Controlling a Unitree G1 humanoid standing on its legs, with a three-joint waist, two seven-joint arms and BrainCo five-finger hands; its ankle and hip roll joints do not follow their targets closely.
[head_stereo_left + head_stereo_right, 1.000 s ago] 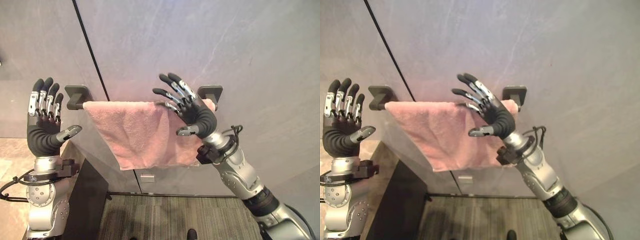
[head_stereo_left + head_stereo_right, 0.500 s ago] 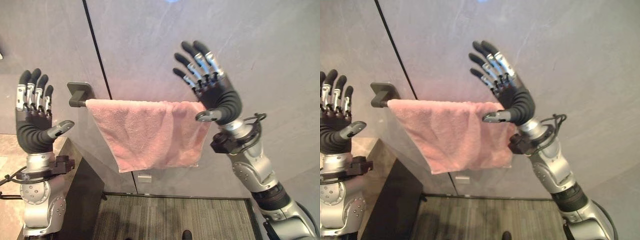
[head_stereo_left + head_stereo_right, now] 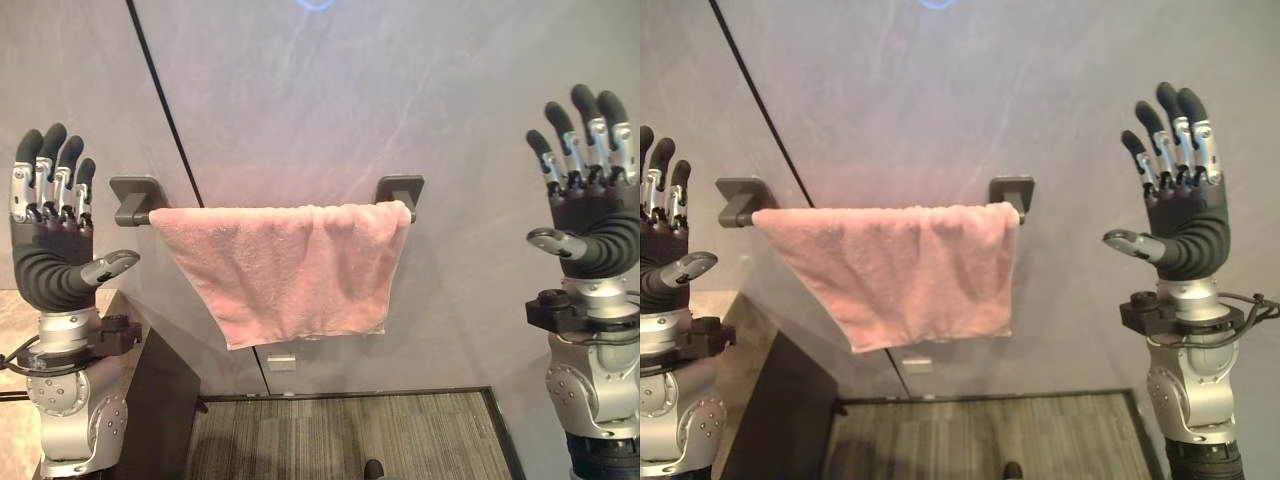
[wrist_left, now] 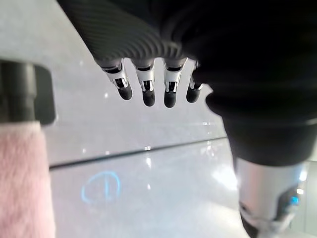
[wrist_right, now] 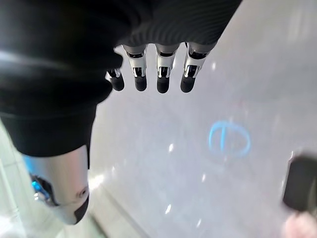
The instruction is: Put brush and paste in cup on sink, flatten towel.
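Towel hung between two raised hands

Hands came first, nearest you: your left hand [image 3: 52,240] stood upright at the left edge, fingers straight and together, thumb out, holding nothing. Your right hand [image 3: 590,215] stood the same way at the right edge, fingers straight and slightly fanned, palm empty. Both were clear of the cloth.

Between and beyond them, the pink towel [image 3: 285,265] was draped over the rail [image 3: 135,216], its long axis running level from one dark bracket to the other [image 3: 400,190]. It lay inward from each hand. Your left hand was near the rail's left bracket; your right hand was well apart from the right bracket, so the left looked closer.

The towel was thick, nubby terry, soft and limp. A few vertical folds gathered toward its right end, and the lower hem slanted. Behind it, the wall [image 3: 330,100] was smooth, grey and faintly veined.
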